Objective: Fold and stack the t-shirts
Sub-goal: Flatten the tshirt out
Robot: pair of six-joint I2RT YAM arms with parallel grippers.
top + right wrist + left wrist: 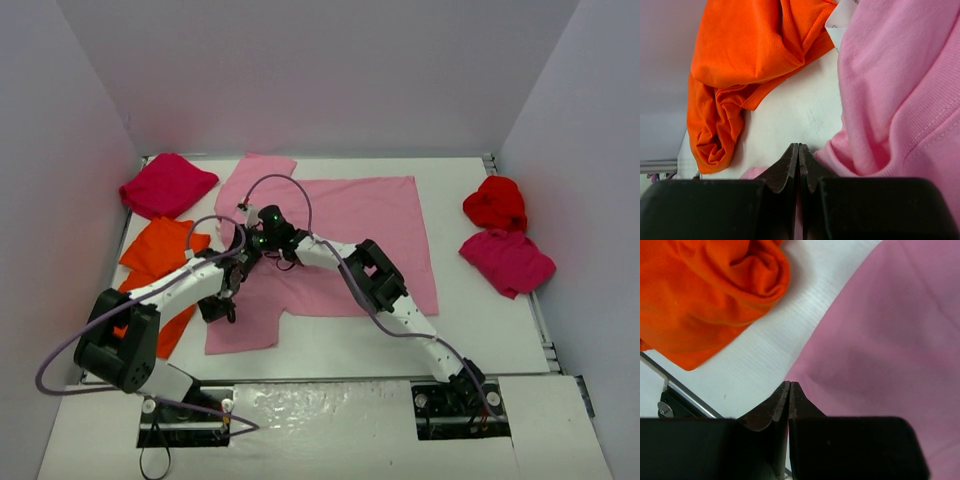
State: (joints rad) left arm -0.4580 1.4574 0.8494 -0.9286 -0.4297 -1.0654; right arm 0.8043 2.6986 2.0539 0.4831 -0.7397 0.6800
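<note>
My left gripper (789, 385) is pinched shut on nothing, tips at the near-left edge of the pink shirt (360, 230). That shirt lies flat mid-table (330, 350), long axis left to right, neck toward the left edge and hem toward the right. My right gripper (798, 146) is closed and empty beside the neck. The orange shirt lies crumpled near the left edge.

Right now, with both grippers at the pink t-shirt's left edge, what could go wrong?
1. The left gripper and right gripper are shut at the edge of the flat light pink cloth t-shirt; whether they pinch cloth is unclear, so a lift may come up empty.
2. The crumpled orange cloth t-shirt lies close beside that edge; a fold could drag it.
3. Both wrists sit close together beside a looping purple cable: collision or snag.
</note>
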